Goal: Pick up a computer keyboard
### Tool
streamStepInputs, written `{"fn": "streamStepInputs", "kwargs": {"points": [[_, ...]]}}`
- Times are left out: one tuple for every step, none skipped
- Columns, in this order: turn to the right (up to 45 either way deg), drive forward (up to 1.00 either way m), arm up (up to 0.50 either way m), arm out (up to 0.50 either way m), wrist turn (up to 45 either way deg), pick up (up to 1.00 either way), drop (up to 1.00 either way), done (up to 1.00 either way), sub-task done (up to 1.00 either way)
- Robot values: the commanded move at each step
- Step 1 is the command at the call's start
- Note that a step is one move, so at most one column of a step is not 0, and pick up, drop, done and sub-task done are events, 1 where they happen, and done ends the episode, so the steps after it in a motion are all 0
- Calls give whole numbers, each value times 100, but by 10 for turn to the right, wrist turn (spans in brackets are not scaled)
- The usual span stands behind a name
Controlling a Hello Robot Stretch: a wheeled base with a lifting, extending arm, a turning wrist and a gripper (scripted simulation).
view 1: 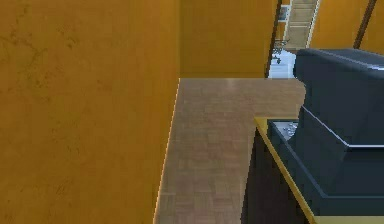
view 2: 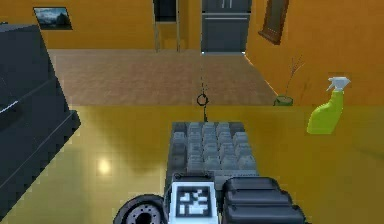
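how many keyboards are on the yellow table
1: the grey keyboard lies at the arm side view's middle, between a dark box and a green spray bottle. The box may hide others.

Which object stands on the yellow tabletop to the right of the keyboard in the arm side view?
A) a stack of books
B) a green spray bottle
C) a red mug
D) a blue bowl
B: a green spray bottle stands upright on the yellow tabletop, right of the grey keyboard and apart from it.
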Motion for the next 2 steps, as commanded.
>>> {"fn": "streamStepInputs", "kwargs": {"points": [[0, 0, 0, 4, 0, 0, 0, 0, 0], [0, 0, 0, 0, 450, 0, 0, 0, 0]]}}
